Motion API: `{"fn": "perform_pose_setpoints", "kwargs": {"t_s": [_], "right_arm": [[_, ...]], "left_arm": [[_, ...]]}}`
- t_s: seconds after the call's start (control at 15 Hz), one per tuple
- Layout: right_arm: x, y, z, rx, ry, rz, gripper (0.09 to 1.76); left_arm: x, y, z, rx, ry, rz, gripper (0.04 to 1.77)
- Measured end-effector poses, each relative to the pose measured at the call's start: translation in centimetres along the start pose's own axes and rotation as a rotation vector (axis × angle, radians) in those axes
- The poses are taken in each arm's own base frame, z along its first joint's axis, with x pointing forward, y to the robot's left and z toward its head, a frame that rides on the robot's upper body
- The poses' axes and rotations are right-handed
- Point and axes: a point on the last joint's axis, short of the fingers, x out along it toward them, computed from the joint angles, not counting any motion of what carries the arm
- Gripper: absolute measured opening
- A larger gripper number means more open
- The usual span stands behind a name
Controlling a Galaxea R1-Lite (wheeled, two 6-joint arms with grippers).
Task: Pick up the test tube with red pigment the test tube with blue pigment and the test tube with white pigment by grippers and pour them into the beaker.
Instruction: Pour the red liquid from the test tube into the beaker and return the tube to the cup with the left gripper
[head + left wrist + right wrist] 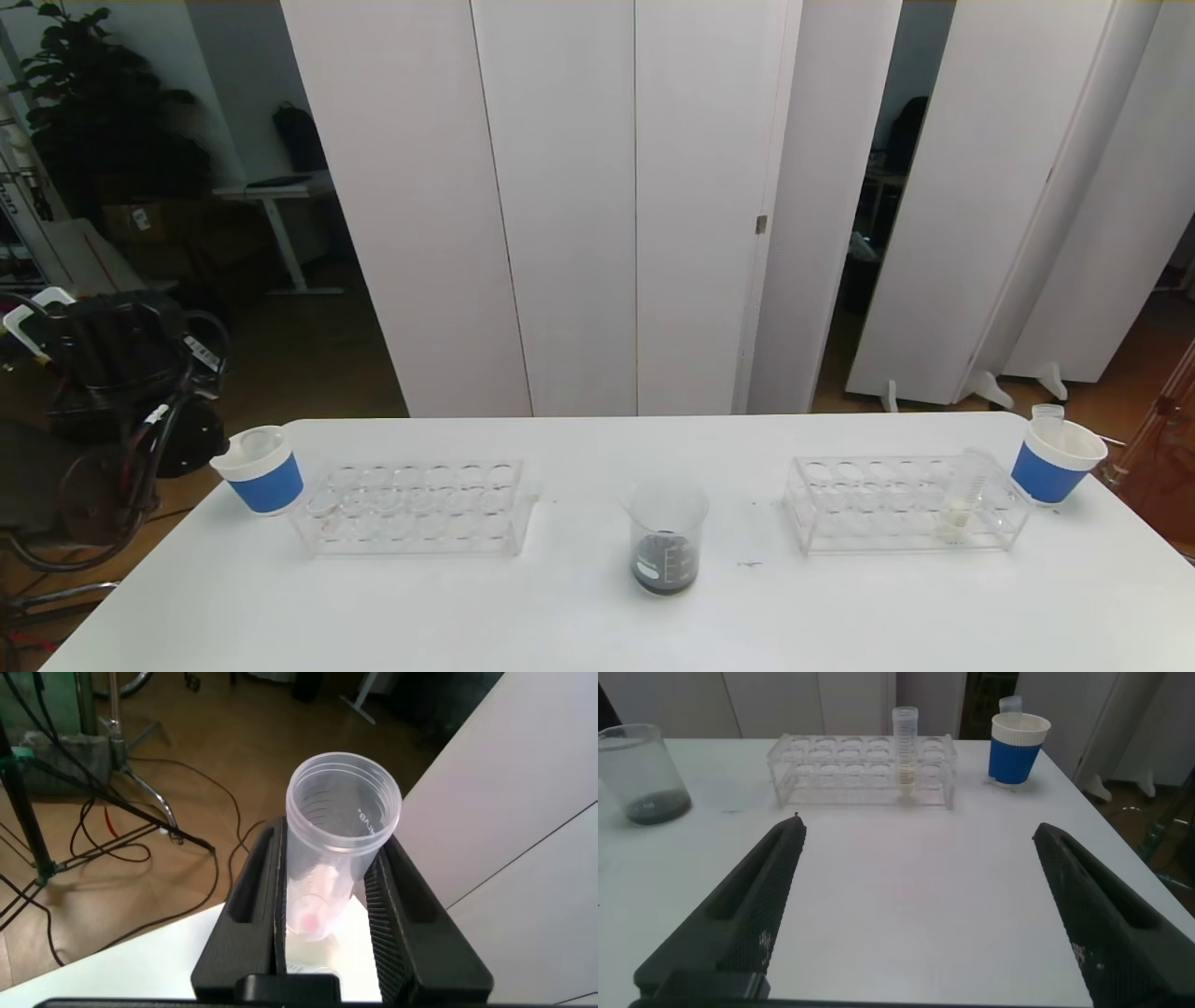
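The test tube with white pigment (906,747) looks light and slick; grip mid-barrel. The right tool (915,905) gapes wide, while the left tool (327,905) clamps an emptied tube (336,840).

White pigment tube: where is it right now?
The test tube with white pigment stands upright in the clear rack on the robot's right side of the table, near the rack's outer end, next to the blue paper cup; the beaker sits mid-table.

White table (579,616) carries beaker (665,537), two racks (415,506), two cups (261,469).
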Motion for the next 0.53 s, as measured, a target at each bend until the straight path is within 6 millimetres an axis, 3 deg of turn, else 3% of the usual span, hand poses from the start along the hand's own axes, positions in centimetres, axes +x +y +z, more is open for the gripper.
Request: {"fn": "perform_pose_setpoints", "kwargs": {"t_s": [0.53], "right_arm": [[0.0, 0.0, 0.0, 0.0, -0.001, -0.001, 1.75]], "left_arm": [[2.1, 1.7, -3.3, -0.027, 0.107, -0.026, 0.58]]}}
